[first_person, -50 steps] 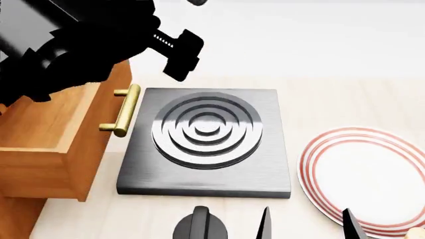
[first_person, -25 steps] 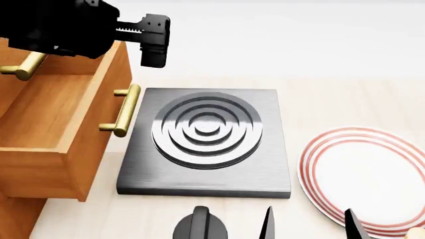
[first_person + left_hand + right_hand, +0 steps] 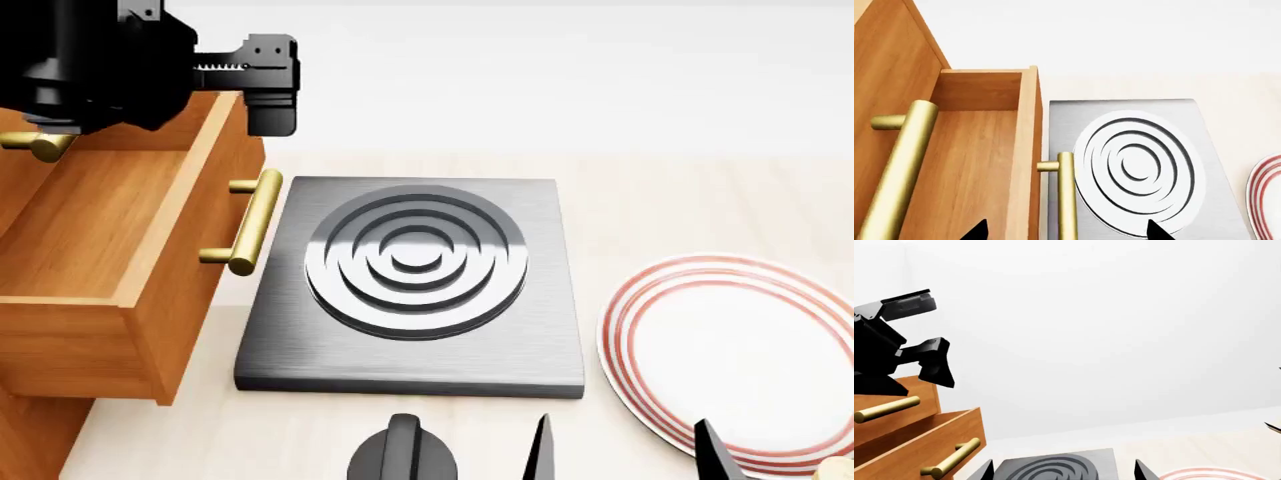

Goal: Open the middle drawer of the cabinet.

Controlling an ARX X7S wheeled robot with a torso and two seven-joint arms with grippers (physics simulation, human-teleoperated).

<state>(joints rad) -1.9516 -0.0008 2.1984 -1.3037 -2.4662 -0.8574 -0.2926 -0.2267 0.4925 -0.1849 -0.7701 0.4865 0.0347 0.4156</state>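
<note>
The middle drawer [image 3: 127, 270] is seen pulled well out of the cabinet [image 3: 27, 440] at the left of the head view, its hollow wooden interior exposed from above. Its brass bar handle [image 3: 244, 222] is mounted on the drawer's front face, just beside the left edge of a grey square plate with raised concentric rings [image 3: 416, 280]. This plate is laid on the pale desk [image 3: 694, 200]. To its right, close beside it, a white plate with red rim bands [image 3: 741, 360] is seen on the same desk.

The left pincer [image 3: 200, 75] is held above the cabinet's upper corner, over the open drawer and clear of its handle. In the left wrist view its two black fingertips [image 3: 977, 230] are shown spread apart, with nothing between them; the drawer above is marked there by its own brass handle [image 3: 897, 165].

The right pincer [image 3: 621, 450] is seen at the bottom edge of the head view, near the red-banded plate, its two pointed fingers parted and empty. A black knob [image 3: 400, 450] is seen beside it.
</note>
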